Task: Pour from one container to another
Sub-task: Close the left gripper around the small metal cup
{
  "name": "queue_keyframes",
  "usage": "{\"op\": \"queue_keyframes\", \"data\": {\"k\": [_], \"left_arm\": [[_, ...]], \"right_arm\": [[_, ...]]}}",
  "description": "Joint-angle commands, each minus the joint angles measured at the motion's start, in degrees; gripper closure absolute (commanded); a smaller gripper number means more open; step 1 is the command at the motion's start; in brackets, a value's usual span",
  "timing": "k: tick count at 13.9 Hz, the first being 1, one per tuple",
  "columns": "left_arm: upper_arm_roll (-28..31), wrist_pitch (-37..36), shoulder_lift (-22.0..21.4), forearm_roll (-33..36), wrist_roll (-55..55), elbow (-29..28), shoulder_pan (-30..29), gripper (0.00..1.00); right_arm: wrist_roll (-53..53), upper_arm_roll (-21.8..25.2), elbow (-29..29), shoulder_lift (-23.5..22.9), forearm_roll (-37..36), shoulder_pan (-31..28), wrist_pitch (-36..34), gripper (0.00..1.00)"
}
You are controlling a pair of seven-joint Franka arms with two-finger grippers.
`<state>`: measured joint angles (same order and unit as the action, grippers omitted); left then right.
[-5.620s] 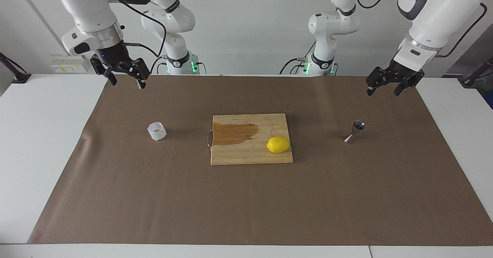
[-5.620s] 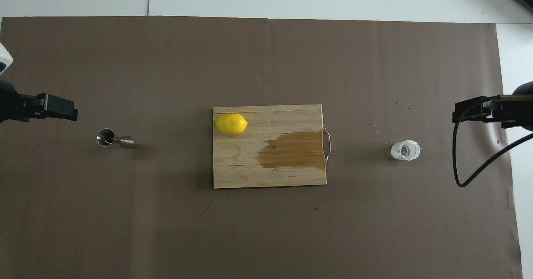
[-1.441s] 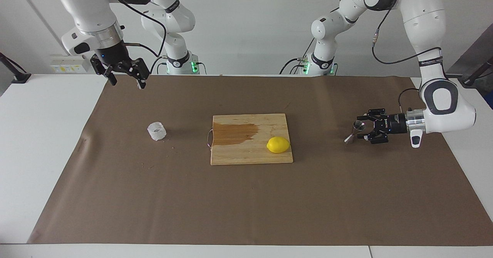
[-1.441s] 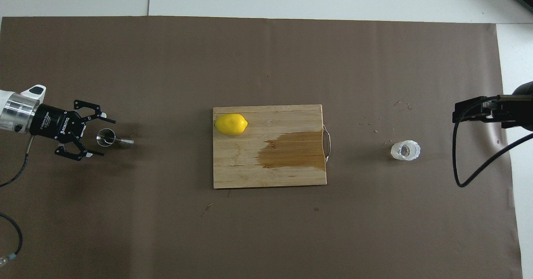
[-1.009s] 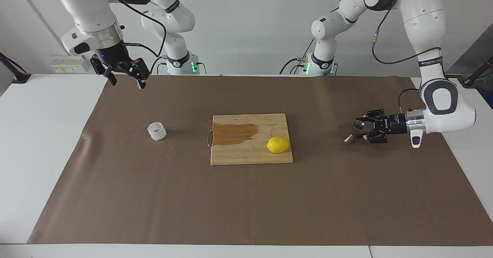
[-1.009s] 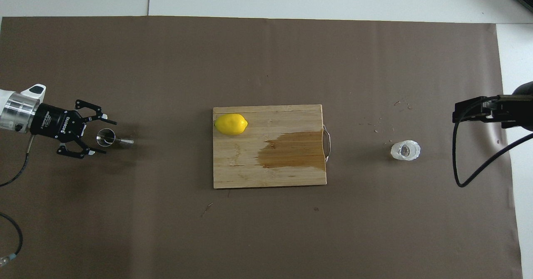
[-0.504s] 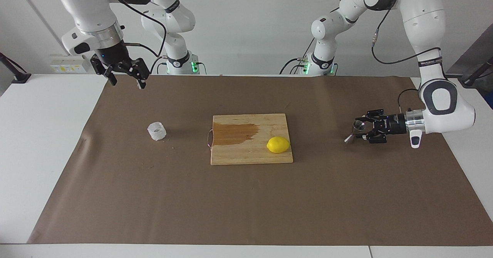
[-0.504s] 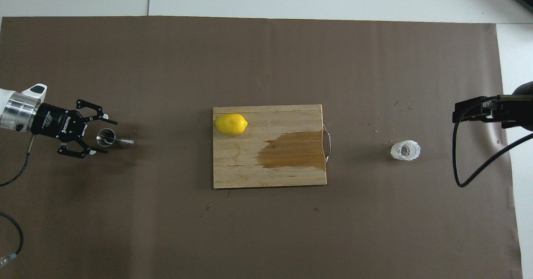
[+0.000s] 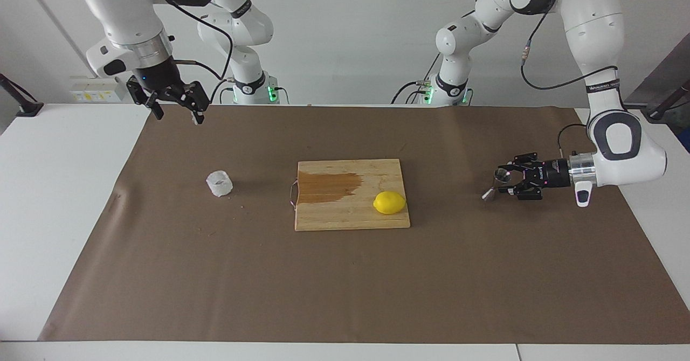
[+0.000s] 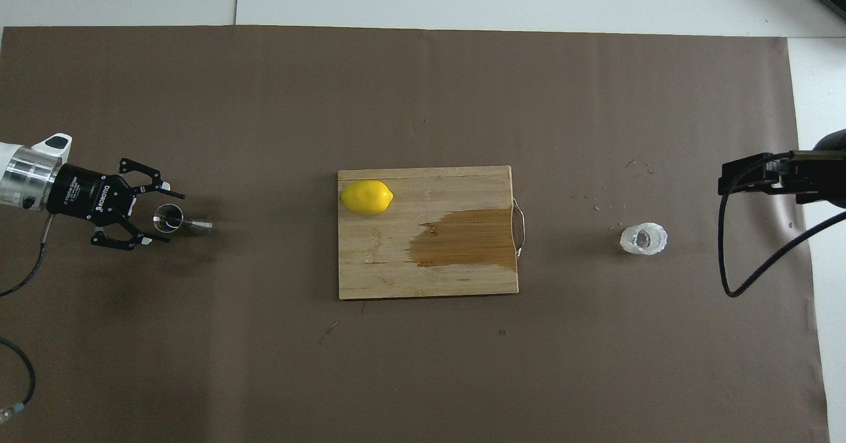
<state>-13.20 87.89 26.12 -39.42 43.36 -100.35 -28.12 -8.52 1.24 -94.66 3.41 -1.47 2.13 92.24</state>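
While the steel jigger (image 9: pixel 496 184) stood upright, the left tool (image 9: pixel 506 182) straddled its upper cup, fingers apart; the right tool (image 9: pixel 175 109) waited aloft, fingers spread; the plastic cup (image 9: pixel 219 183) sat untouched.

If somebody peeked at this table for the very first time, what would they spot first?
Probably the bright yellow lemon on the wooden cutting board in the middle of the brown mat, beside a dark wet stain. Next, the left gripper, low at the little shiny steel hourglass jigger, fingers either side of it.
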Motion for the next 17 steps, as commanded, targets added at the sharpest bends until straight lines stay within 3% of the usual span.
{"op": "queue_keyframes", "data": {"k": [1, 3, 8, 11, 15, 16, 17], "left_arm": [[-1.21, 0.61, -1.34, -0.48, 0.33, -1.78, -1.06, 0.23], [-1.22, 0.53, -1.34, -0.48, 0.24, -1.78, -1.06, 0.35], [-1.57, 0.61, -1.34, -0.48, 0.24, -1.78, -1.67, 0.37], [-1.65, 0.61, -1.34, -0.48, 0.15, -1.78, -1.67, 0.53], [-1.92, 0.70, -1.34, -0.83, 0.50, -1.78, -1.67, 0.93], [-2.01, 0.53, -1.34, -1.27, 0.68, -1.78, -1.67, 1.00], [-2.01, 0.26, -1.34, -1.45, 0.76, -1.69, -1.59, 1.00]], "right_arm": [[1.57, -0.18, -1.50, 1.34, 1.03, -0.64, 0.40, 0.00], [1.57, -0.18, -1.50, 1.25, 0.94, -0.64, 0.40, 0.00], [1.57, -0.09, -1.50, 1.25, 0.94, -0.64, 0.40, 0.00], [1.57, -0.09, -1.50, 1.25, 0.94, -0.64, 0.40, 0.00], [1.57, -0.09, -1.50, 1.25, 0.94, -0.64, 0.40, 0.00], [1.57, -0.09, -1.50, 1.25, 0.94, -0.64, 0.40, 0.00], [1.57, -0.09, -1.50, 1.34, 0.94, -0.64, 0.40, 0.00]]}}
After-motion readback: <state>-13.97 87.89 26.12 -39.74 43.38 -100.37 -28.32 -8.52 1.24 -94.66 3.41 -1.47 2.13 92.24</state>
